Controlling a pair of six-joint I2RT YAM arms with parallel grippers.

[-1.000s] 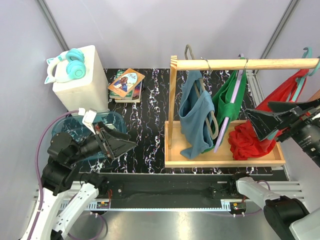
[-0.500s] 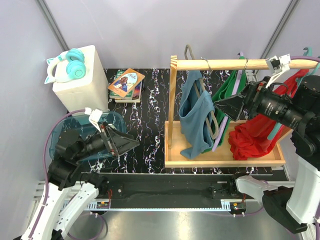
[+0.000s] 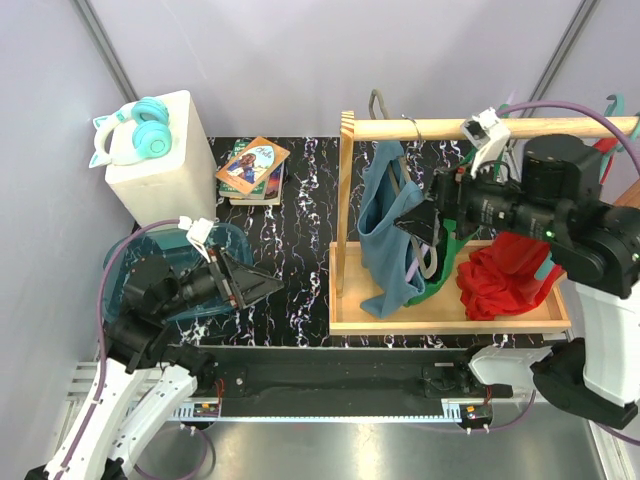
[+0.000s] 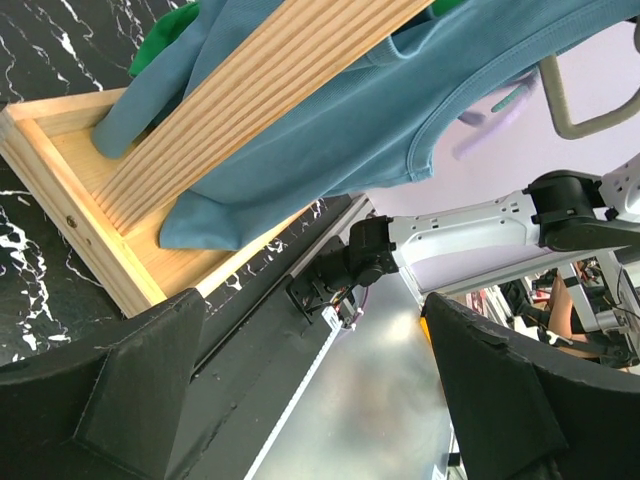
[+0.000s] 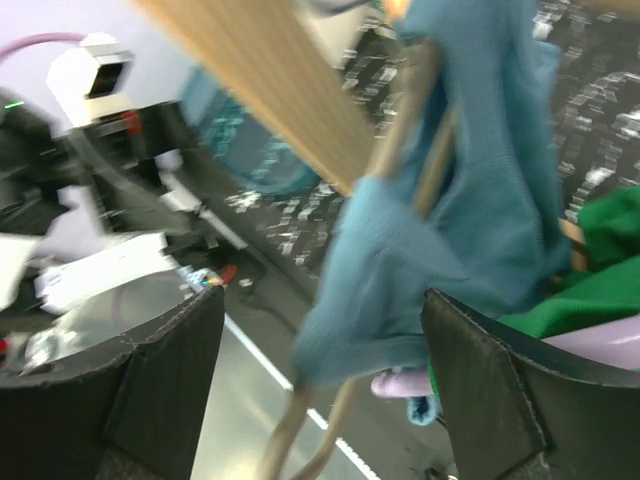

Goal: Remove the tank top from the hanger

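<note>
Overhead, right claw [image 3: 414, 222] points leftward, spread, beside blue tank top [image 3: 385, 240].

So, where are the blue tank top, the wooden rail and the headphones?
blue tank top [image 3: 383, 228], top view, its hanging body
wooden rail [image 3: 430, 129], top view, left part
headphones [image 3: 152, 140], top view, teal earcup

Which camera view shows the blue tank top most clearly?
The top external view: there the blue tank top appears whole, hanging under the wooden rail. The left wrist view shows only part of it, crossed by the wooden post. The right wrist view is close but blurred.
</note>
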